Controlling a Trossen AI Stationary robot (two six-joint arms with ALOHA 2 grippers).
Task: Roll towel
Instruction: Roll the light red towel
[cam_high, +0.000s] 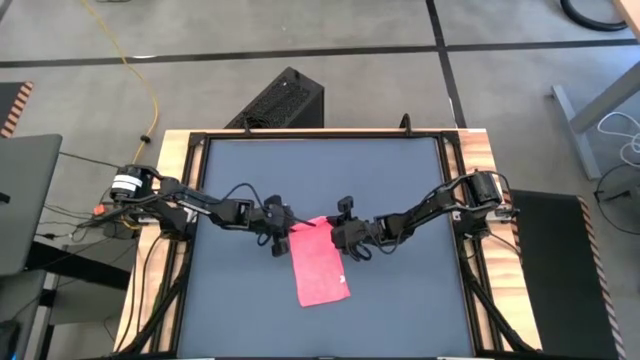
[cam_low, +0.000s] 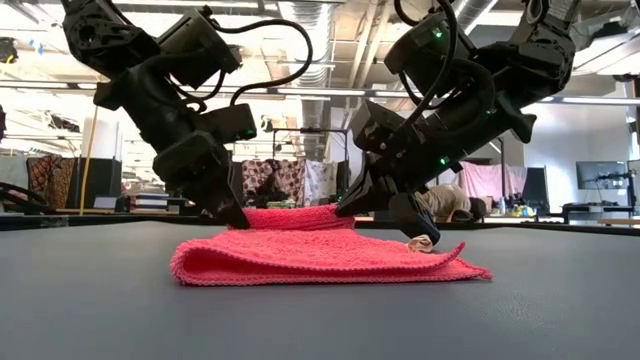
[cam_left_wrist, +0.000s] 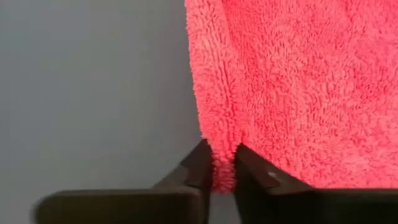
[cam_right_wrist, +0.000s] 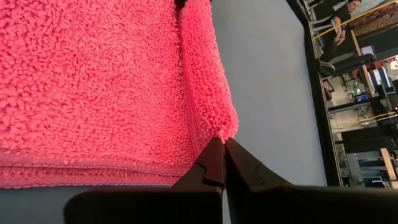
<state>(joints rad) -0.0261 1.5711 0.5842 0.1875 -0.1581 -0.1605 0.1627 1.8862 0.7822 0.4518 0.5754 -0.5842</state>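
Observation:
The pinkish-red towel (cam_high: 322, 268) lies near the middle of the dark tabletop (cam_high: 250, 180), as a long strip running from the far side toward the near side. Its far end (cam_low: 292, 216) is raised into a low hump, and the rest lies flat (cam_low: 320, 258). A small white tag (cam_low: 422, 243) shows at its right side. My left gripper (cam_high: 281, 240) is shut on the far left corner. My right gripper (cam_high: 345, 240) is shut on the far right corner. My left gripper pinches the towel's far left corner (cam_left_wrist: 222, 163) between its two fingers, at the thick edge. The fingers slant down from the table's left (cam_low: 228, 212). The corner is raised a little; the rest of the towel lies on the table. My right gripper pinches the towel's far right corner (cam_right_wrist: 225, 129) between its two fingers, at the thick folded edge. The fingers slant down from the table's right (cam_low: 352, 206). The corner is raised a little above the table, and the towel's near part lies flat.
Bare dark tabletop lies on all sides of the towel. A wooden frame (cam_high: 175, 170) borders the table. A black box (cam_high: 280, 100) stands on the floor beyond the far edge. A person (cam_right_wrist: 346, 11) shows far off in the room.

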